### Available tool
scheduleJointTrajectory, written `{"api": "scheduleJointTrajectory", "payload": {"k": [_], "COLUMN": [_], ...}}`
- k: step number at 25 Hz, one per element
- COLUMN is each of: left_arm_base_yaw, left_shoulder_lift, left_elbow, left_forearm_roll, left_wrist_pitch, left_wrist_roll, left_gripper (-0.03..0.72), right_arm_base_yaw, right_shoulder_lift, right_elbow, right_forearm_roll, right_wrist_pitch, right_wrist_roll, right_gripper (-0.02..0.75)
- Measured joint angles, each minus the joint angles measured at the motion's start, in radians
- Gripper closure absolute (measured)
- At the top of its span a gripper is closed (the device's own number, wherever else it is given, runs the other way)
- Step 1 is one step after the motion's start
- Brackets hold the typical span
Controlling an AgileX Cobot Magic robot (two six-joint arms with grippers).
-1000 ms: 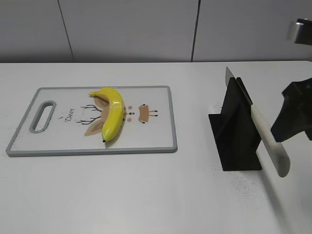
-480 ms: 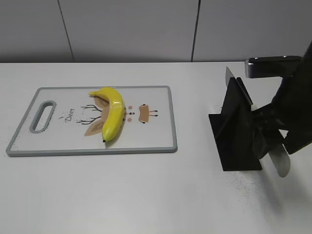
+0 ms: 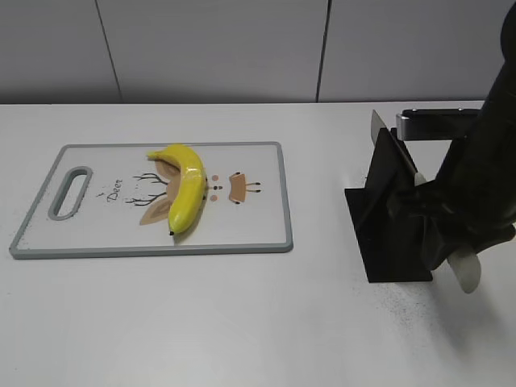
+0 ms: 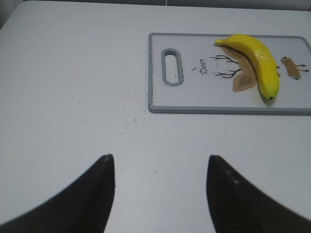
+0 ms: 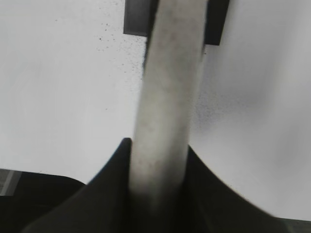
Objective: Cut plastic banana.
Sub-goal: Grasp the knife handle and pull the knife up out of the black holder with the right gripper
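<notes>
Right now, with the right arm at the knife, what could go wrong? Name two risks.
1. The right gripper jaws flank the pale knife handle near its end; a lift may tilt the knife or drag the black stand.
2. The banana lies loose on the cutting board and may roll when cut.

left pincer agape, right pincer clamped

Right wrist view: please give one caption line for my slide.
Right end effector closed around the pale knife handle, with the black knife stand beyond it on the white table.
</notes>
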Motion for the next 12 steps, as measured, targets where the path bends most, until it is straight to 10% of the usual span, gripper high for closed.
{"api": "scheduleJointTrajectory", "payload": {"k": [12], "left_arm_base_yaw": [0.000], "left_shoulder_lift": [0.000], "left_elbow": [0.000], "left_forearm_roll": [0.000], "left_wrist_pitch": [0.000], "left_wrist_roll": [0.000], "left_gripper": [0.099], "right_arm_base_yaw": [0.000], "right_shoulder_lift": [-0.036], "right_elbow": [-0.004], "right_forearm_roll": [0.036], "right_wrist_pitch": [0.035], "right_wrist_roll": [0.027], "right_gripper": [0.573]}}
